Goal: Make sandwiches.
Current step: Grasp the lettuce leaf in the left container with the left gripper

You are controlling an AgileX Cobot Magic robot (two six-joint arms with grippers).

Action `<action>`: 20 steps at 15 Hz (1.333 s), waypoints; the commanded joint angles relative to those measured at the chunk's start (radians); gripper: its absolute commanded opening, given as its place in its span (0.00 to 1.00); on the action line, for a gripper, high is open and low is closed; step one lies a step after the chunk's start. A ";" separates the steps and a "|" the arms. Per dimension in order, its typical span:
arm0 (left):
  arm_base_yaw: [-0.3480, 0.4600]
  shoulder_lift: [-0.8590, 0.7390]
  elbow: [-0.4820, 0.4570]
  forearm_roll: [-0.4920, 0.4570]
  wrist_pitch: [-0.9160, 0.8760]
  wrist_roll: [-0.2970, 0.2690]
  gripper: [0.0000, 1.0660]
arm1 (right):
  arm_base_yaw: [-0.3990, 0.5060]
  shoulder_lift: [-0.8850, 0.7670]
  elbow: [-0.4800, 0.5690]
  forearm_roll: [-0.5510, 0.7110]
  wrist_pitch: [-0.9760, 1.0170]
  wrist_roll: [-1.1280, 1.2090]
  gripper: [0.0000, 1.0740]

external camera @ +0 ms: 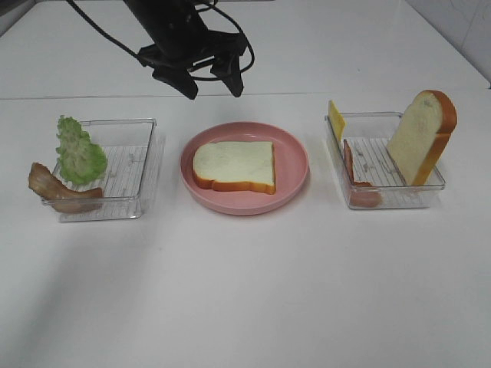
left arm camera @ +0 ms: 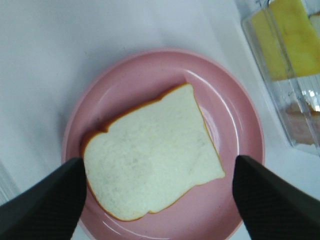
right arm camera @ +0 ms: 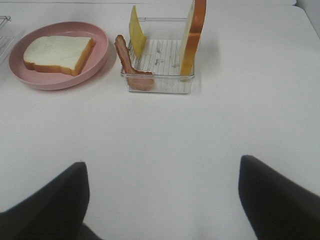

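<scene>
One white bread slice (external camera: 234, 166) with an orange-brown crust lies flat on the round pink plate (external camera: 291, 157); nothing is on top of it. My left gripper (external camera: 211, 80) is open and empty, hovering above the far side of the plate. In the left wrist view the gripper (left arm camera: 157, 205) has its dark fingers (left arm camera: 42, 205) spread to either side of the bread slice (left arm camera: 150, 160). My right gripper (right arm camera: 160, 200) is open and empty over bare table, short of the right tray (right arm camera: 157, 85); it is out of the high view.
A clear left tray (external camera: 142, 165) holds green lettuce (external camera: 79, 151) and a bacon strip (external camera: 57, 189) over its edge. The clear right tray (external camera: 383, 195) holds yellow cheese (external camera: 336, 119), a reddish strip (external camera: 350, 165) and an upright bread slice (external camera: 422, 138).
</scene>
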 commanded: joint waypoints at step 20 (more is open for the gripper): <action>0.322 -0.407 0.471 0.240 0.074 -0.081 0.69 | -0.006 -0.012 0.003 0.005 -0.009 -0.005 0.73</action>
